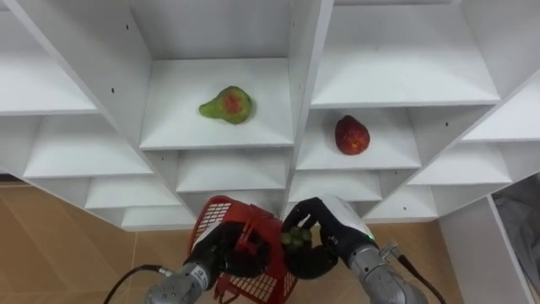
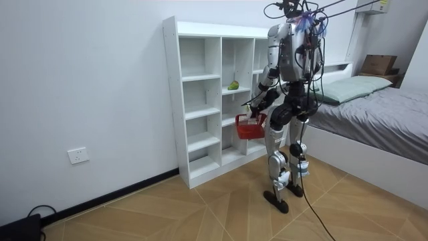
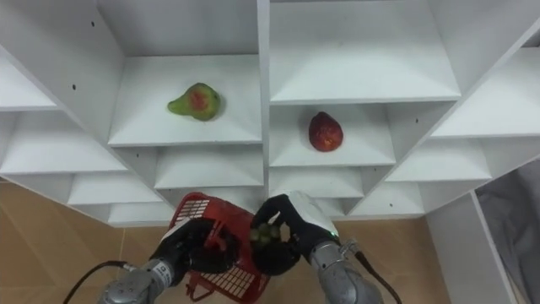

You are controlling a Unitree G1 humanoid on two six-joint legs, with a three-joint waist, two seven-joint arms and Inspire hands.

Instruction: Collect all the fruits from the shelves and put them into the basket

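A blushed green pear (image 1: pixel 226 105) lies on one closet (image 1: pixel 305 51) shelf, a red fruit (image 1: pixel 352 135) on the next, green grapes (image 1: pixel 295 238) in the right hand (image 1: pixel 325 253) by the red basket (image 1: pixel 268 283).

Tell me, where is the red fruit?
In the left eye view the red fruit lies on a white shelf, one compartment right of the green pear.
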